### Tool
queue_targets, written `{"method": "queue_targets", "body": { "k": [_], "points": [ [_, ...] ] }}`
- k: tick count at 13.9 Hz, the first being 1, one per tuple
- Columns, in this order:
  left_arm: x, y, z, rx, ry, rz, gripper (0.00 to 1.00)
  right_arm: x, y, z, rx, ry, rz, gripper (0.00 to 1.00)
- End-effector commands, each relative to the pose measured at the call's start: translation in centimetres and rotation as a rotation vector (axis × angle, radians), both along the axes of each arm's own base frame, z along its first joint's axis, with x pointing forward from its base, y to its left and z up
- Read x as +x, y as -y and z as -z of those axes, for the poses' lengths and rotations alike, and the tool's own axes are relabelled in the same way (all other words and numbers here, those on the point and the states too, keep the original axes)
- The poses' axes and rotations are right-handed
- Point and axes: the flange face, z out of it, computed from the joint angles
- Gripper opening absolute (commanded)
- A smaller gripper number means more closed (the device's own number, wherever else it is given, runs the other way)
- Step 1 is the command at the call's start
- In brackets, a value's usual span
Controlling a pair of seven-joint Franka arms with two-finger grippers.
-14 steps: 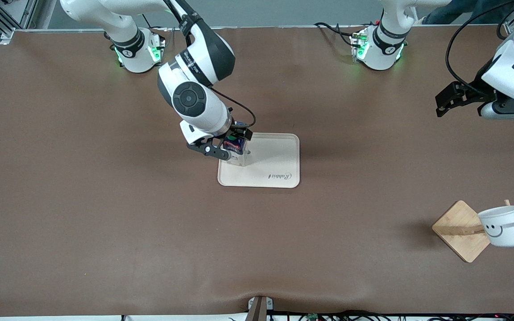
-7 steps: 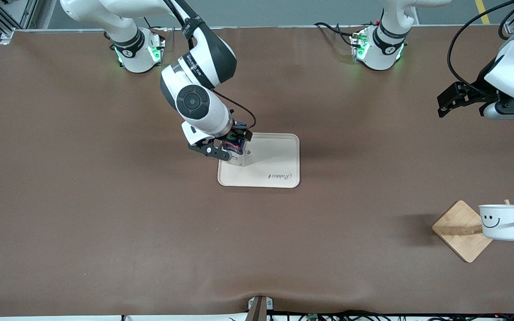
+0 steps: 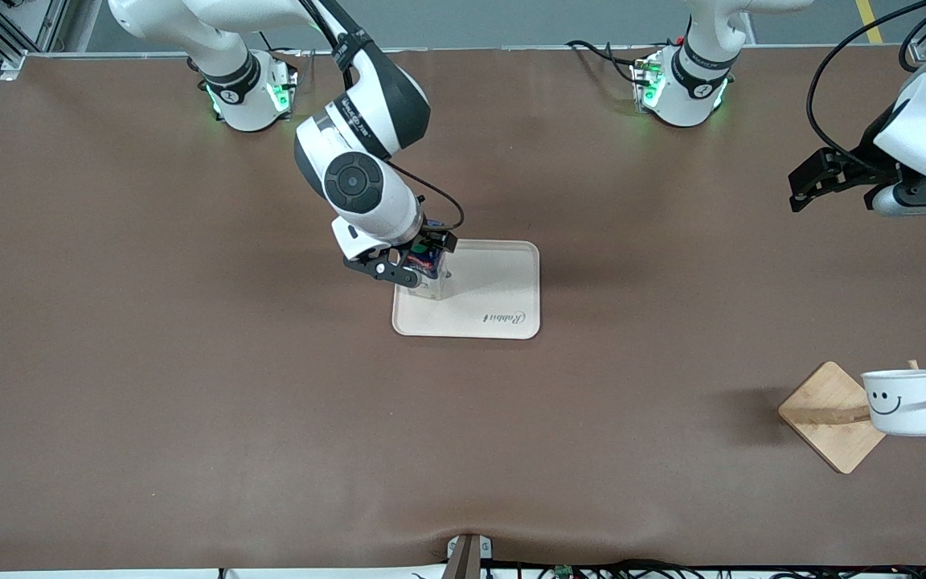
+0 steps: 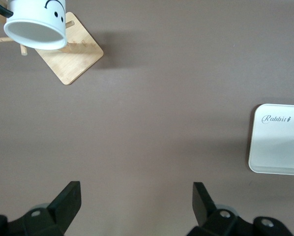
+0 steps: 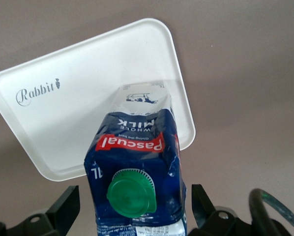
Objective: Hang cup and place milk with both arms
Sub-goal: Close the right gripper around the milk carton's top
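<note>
The dark-blue milk carton with green cap (image 5: 134, 184) stands on the white plastic tray (image 3: 503, 277), between the spread fingers of the right gripper (image 3: 413, 261), apparently ungripped. A straight downward approach is advised, so the carton is not clipped. The white smiley mug (image 3: 905, 402) hangs on the bamboo peg rack (image 3: 826, 414); the left gripper (image 3: 813, 178) waits open over the table's left-arm end.

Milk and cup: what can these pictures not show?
1. Milk base on the tray: hidden by the carton's own body in the right wrist view, partly by the right end effector in the front view.
2. Cup handle on the rack peg: cut off in the left wrist view.

White tray (image 3: 503, 281); bamboo rack (image 3: 829, 414); brown table (image 3: 190, 386).
</note>
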Motion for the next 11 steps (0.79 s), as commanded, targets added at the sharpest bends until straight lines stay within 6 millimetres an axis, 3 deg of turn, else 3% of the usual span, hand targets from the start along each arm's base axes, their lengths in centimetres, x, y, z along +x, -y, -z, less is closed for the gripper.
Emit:
{"method": "queue_targets", "body": {
  "k": [1,11],
  "points": [
    [-0.07,-0.01,-0.29,-0.001,0.010,0.012,1.00,-0.55,-0.70,0.67,-0.014,0.018,-0.002,1.00],
    [-0.07,-0.15,-0.75,-0.006,0.020,0.010,1.00,-0.75,-0.34,1.65,-0.024,0.009,0.002,1.00]
  ]
}}
